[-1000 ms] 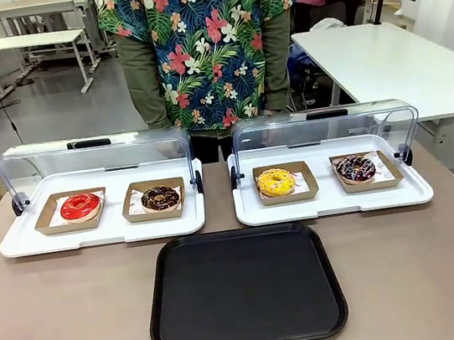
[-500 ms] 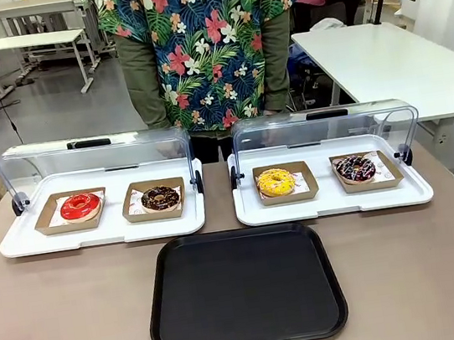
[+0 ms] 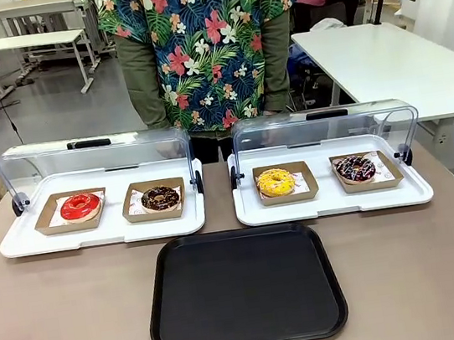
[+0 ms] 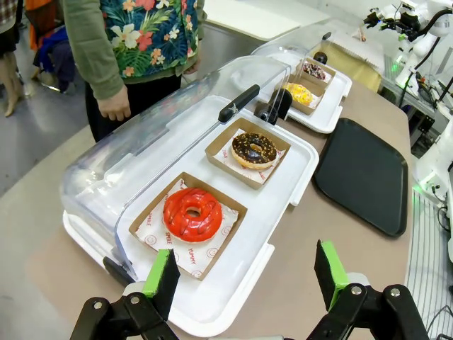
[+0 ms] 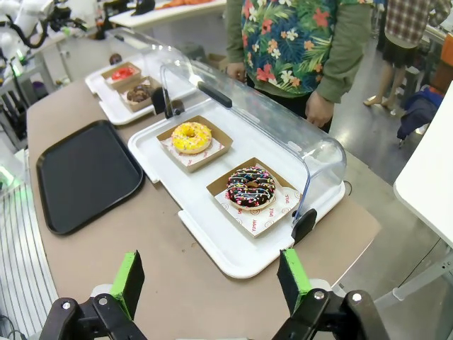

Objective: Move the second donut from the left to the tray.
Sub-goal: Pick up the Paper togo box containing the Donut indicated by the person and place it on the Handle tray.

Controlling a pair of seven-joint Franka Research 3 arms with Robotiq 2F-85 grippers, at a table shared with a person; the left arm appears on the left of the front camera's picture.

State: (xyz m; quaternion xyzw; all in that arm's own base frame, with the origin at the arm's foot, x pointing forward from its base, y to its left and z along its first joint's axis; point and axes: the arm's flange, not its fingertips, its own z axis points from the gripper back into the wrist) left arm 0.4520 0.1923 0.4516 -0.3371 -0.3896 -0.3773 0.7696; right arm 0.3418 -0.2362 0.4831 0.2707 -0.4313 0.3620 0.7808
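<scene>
Lab hall: rows of white worktables (image 3: 381,64)

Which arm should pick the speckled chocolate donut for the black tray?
Left. The speckled chocolate donut sits in the left display tray, just past the red donut ahead of the left jaws, which stand open. From the right wrist it lies far off, beyond the yellow donut.

The top edge cuts the person (image 3: 201,47) off above the chest.
</scene>
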